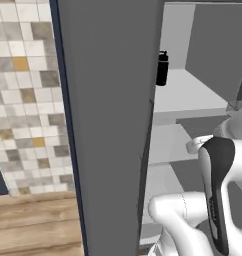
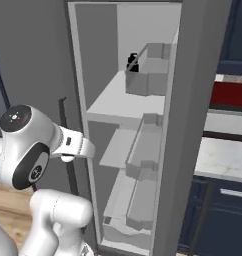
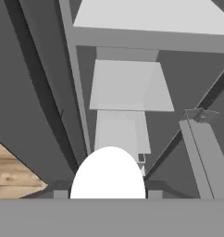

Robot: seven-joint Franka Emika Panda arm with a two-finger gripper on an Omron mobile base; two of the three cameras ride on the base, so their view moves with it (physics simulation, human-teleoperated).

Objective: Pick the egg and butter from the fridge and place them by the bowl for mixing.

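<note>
White egg (image 3: pixel 108 173) is sitting between the fingers of your hand (image 3: pixel 108 194), which is gripping it partly closed, just before the open fridge (image 3: pixel 127 83); pulling out fast is risking it slipping free or clipping the door.

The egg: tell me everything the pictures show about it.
The egg is plain, smooth and white, with a rounded dome top and no markings. In the hand view it sits at the bottom centre, right in front of the camera where the gripper's fingertips would rise, so it looks held, though the fingers themselves are hidden. Behind it the open fridge shows pale grey shelves.
</note>
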